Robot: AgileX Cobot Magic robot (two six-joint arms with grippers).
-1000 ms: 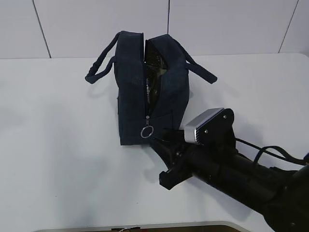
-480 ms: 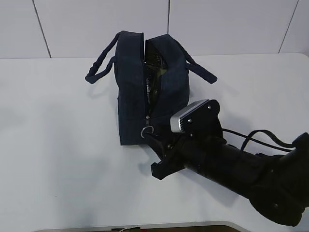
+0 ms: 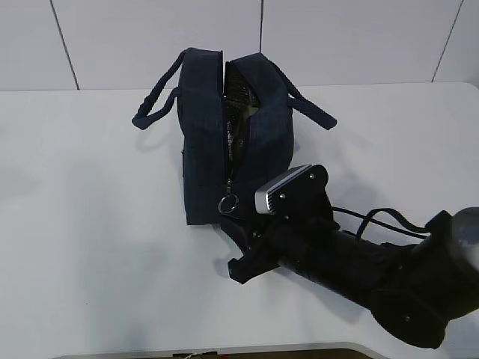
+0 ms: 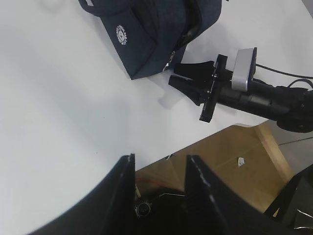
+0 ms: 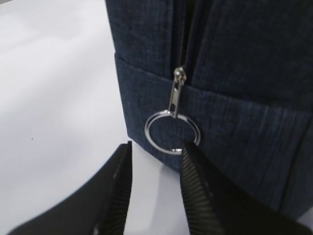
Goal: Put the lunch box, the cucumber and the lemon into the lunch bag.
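Note:
The dark navy lunch bag point(image 3: 202, 142) stands on the white table, its zipper open along the top and showing silvery lining point(image 3: 238, 91) with something greenish inside. The lunch box, cucumber and lemon cannot be made out. The metal ring pull point(image 3: 228, 203) hangs low on the bag's near end. My right gripper point(image 3: 227, 219) is open just below the ring pull point(image 5: 172, 132); in the right wrist view point(image 5: 155, 149) its right fingertip point(image 5: 188, 152) is at the ring's lower edge. My left gripper point(image 4: 159, 162) is open and empty, high over the table's front edge, far from the bag point(image 4: 146, 34).
The bag's two looped handles point(image 3: 153, 105) spread out to either side. The white table point(image 3: 90, 224) surrounds the bag. Beyond the table's front edge the left wrist view shows a brown surface point(image 4: 234, 161). The right arm point(image 4: 254, 95) lies across the table's front right.
My right gripper has moved left and forward to the bag's near end, closing in on the ring pull. The bag has not moved.

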